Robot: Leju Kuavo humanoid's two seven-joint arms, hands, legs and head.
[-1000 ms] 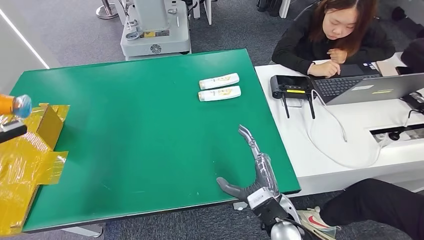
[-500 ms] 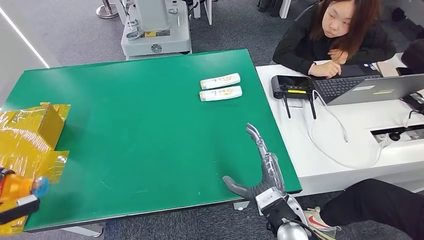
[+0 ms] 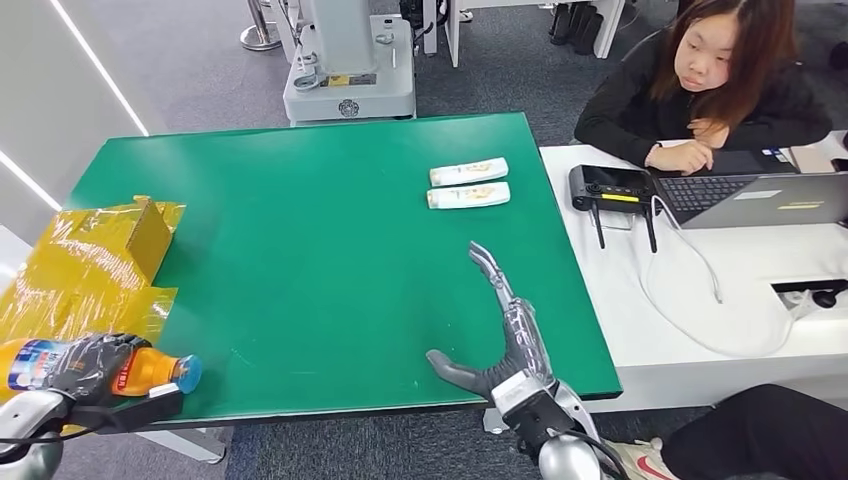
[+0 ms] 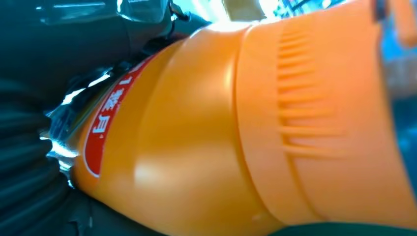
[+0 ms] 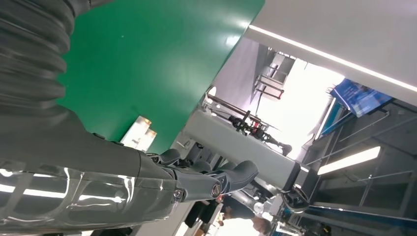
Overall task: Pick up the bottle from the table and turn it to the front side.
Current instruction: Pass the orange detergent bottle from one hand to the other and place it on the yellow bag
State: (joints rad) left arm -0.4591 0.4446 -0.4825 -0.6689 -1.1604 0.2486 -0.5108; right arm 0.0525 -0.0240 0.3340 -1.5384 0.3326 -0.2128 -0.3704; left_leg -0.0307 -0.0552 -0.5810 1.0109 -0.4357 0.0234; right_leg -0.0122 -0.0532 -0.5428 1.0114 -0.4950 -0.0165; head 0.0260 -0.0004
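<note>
An orange drink bottle [image 3: 150,370] with a blue cap and red label lies sideways in my left hand [image 3: 85,365], which grips it at the front left corner of the green table [image 3: 320,250], cap pointing right. The left wrist view is close on the bottle's [image 4: 236,132] orange ribbed body and red label. My right hand [image 3: 500,330] hovers open over the table's front right part, fingers stretched towards the back and thumb out to the left. In the right wrist view the right hand [image 5: 147,177] holds nothing.
Two white tubes [image 3: 468,172] [image 3: 468,195] lie side by side at the back right of the table. A box wrapped in yellow film [image 3: 90,265] sits at the left edge. To the right, a person [image 3: 710,90] sits at a white desk with a remote controller and a laptop [image 3: 760,195].
The camera has shifted, so the whole scene sits further right. My left hand has brought the bottle down from beside the yellow box to the table's front left corner. The right hand stays open.
</note>
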